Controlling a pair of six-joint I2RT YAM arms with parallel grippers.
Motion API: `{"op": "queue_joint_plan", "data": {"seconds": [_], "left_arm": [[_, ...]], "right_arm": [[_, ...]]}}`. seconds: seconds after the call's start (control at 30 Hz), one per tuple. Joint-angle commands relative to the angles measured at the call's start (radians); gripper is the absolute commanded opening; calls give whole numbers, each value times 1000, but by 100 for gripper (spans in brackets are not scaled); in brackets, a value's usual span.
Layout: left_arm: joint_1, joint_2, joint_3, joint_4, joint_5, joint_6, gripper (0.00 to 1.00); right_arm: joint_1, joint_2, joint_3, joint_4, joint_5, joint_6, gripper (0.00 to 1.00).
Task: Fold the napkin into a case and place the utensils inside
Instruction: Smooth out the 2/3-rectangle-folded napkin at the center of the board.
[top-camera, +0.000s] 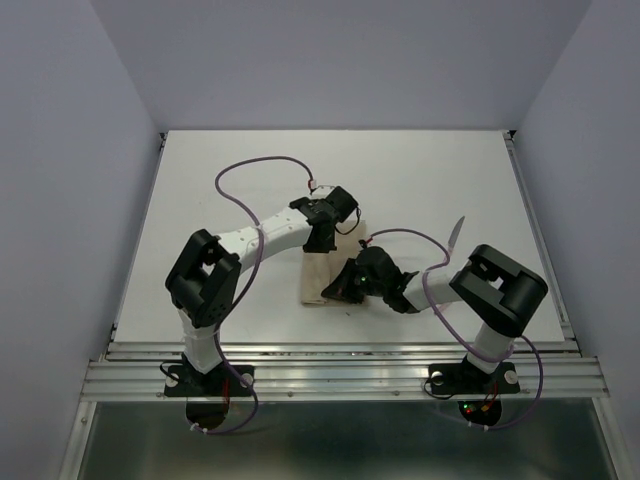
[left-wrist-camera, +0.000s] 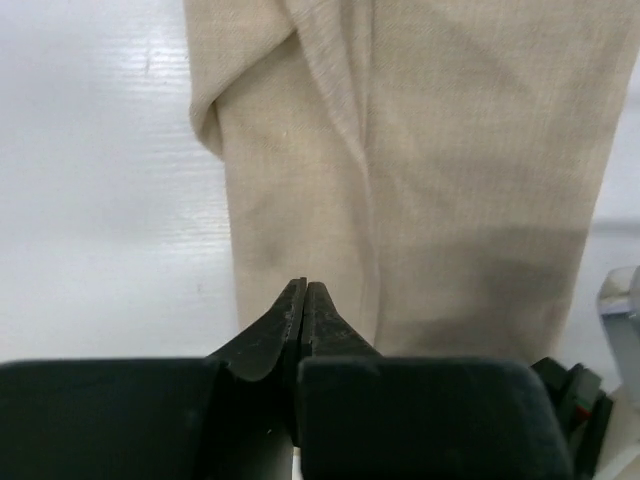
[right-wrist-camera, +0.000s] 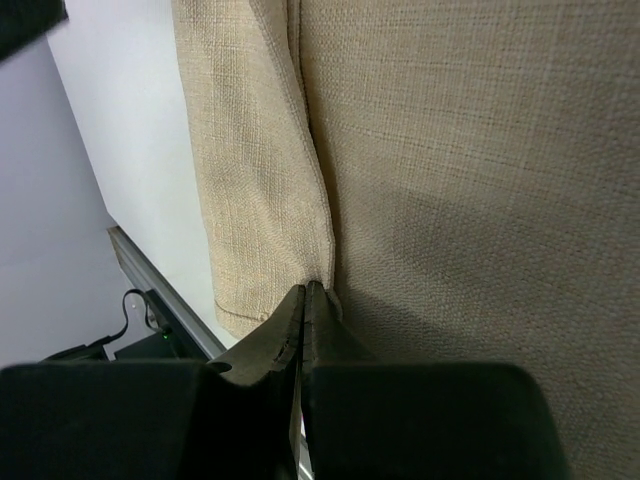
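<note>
Partly done: napkin (top-camera: 320, 282) lay folded at frame centre; left gripper (left-wrist-camera: 305, 292) and right gripper (right-wrist-camera: 305, 292) closed over it, hold uncertain; one utensil (top-camera: 457, 236) right of it, not yet inside

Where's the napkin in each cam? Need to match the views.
Top external: napkin is an upright rectangle just below picture centre.
Left wrist: napkin fills the upper centre and right, with a fold running down it.
Right wrist: napkin fills the centre and right, with a hemmed flap on its left.
Shared landmark: white table, bare left of the cloth in both wrist views.
</note>
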Motion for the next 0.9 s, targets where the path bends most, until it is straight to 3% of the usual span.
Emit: {"op": "queue_joint_plan", "data": {"seconds": [0.0,0.13,0.43,0.7,0.87], "left_arm": [[9,-71,-83,-4,-24,-48,1],[14,-72,-165,82,66,-56,0],[24,-26,-274,165,89,-82,0],[26,-242,-304,127,125,-111,0],[26,-319,-405,165,213,-110,0]], "right_arm": [[3,-16,-18,-110,100,-50,1],[3,-25,-12,-130,109,-59,1],[3,-55,-12,-151,126,-56,1],[3,-65,-3,-176,137,-59,1],[3,-43,12,-174,132,-59,1]]}}
